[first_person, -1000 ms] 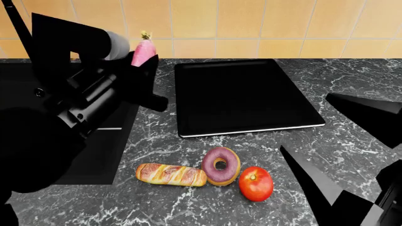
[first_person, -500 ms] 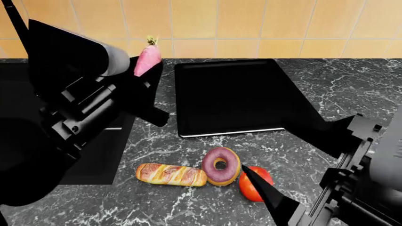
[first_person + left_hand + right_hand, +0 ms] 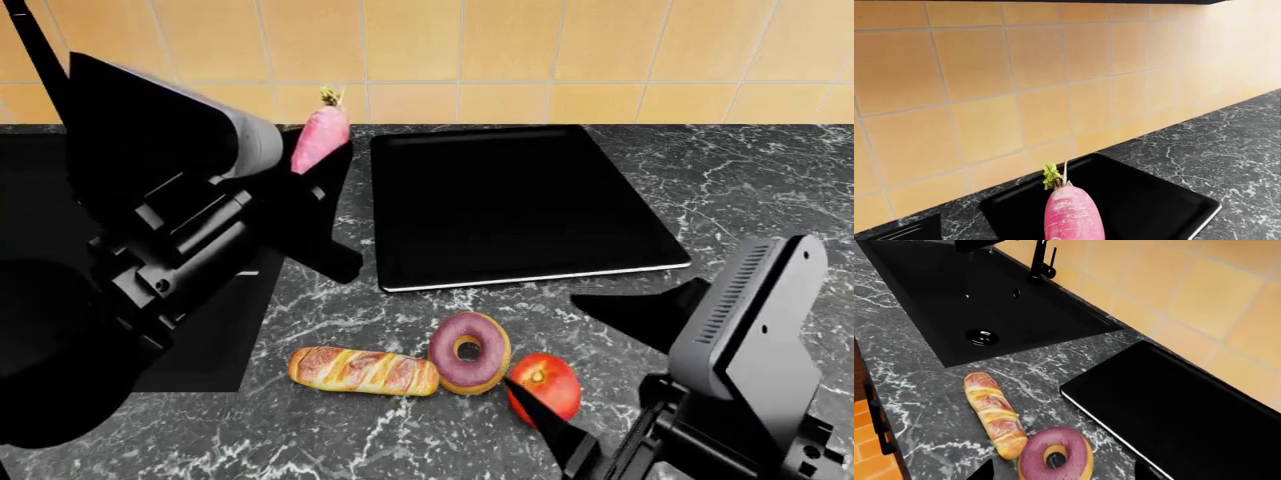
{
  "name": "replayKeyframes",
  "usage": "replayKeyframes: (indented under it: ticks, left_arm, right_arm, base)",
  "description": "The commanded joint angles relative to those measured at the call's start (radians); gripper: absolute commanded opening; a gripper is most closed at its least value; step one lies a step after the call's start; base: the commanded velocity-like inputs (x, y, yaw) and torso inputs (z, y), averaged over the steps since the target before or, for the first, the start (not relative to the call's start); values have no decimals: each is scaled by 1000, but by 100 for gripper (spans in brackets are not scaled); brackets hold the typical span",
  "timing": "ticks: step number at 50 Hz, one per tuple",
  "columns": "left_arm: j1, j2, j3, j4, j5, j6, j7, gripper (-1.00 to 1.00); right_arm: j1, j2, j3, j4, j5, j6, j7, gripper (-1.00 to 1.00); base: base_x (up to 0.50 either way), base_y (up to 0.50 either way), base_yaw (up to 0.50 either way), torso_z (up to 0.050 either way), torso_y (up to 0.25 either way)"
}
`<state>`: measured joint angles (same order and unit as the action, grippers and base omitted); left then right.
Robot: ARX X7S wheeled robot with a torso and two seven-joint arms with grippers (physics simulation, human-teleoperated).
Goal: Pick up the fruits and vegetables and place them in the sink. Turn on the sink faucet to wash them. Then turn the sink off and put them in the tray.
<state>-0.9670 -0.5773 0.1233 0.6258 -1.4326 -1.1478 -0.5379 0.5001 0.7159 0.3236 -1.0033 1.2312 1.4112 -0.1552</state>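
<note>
My left gripper (image 3: 315, 152) is shut on the pink radish (image 3: 322, 133), holding it stem-up above the counter between the sink (image 3: 214, 335) and the tray (image 3: 514, 200). In the left wrist view the radish (image 3: 1073, 216) rises in front of the tray (image 3: 1141, 210); the fingers are out of frame. The red tomato (image 3: 547, 384) lies on the counter next to the donut. My right gripper (image 3: 587, 365) is open, with one fingertip (image 3: 541, 412) overlapping the tomato. The right wrist view shows the sink (image 3: 954, 295) and the faucet (image 3: 1039, 260), but not the tomato.
A purple-frosted donut (image 3: 469, 350) and a glazed bread roll (image 3: 363, 370) lie left of the tomato. In the right wrist view the donut (image 3: 1054, 456) sits between the open fingertips, beside the roll (image 3: 995, 415). The tiled wall (image 3: 534, 50) backs the counter.
The left arm has carried the radish slightly right, toward the tray. The right arm has swung in from the right, and its open gripper has come down by the tomato.
</note>
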Motion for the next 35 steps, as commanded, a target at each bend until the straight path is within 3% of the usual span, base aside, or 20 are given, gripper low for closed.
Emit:
replayKeyframes:
  ticks: [1, 35]
  left_arm:
    - [-3, -4, 4, 3, -15, 4, -11, -100]
    - [15, -14, 19, 10, -10, 24, 0, -100]
  right_arm:
    - [-110, 29, -107, 6, -206, -105, -84, 100]
    - [-244, 31, -400, 206, -540, -358, -125, 100]
  base:
    - [0, 0, 0, 0, 0]
    - [0, 0, 0, 0, 0]
